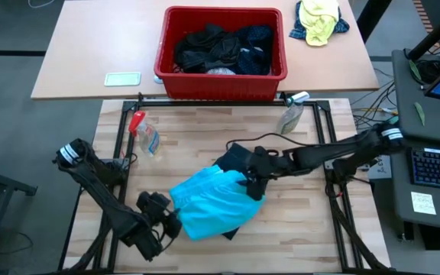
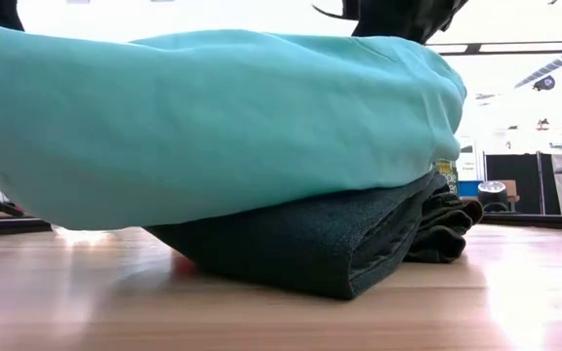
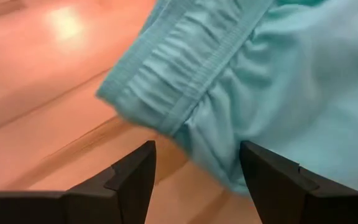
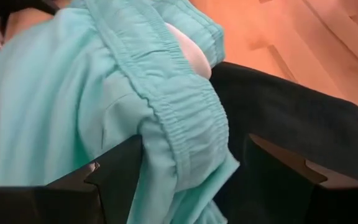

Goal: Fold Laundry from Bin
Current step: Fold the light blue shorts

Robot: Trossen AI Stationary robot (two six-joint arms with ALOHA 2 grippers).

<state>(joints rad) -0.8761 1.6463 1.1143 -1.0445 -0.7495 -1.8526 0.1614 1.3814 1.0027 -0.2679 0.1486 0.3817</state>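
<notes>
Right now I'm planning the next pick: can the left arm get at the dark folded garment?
Probably not directly. The turquoise garment lies on top of the dark folded garment, and the left gripper, open, sits at the turquoise edge on the left side.

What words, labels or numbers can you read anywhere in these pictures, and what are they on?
None can be read.
Pale green rectangular card on the tan table: print too small.
Yellow sticky note beside the black keyboard: writing too small.
Bright turquoise garment, red plastic bin: no text shows.

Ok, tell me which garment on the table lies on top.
The turquoise garment: it lies over the folded dark garment, between both open pincers.
</notes>
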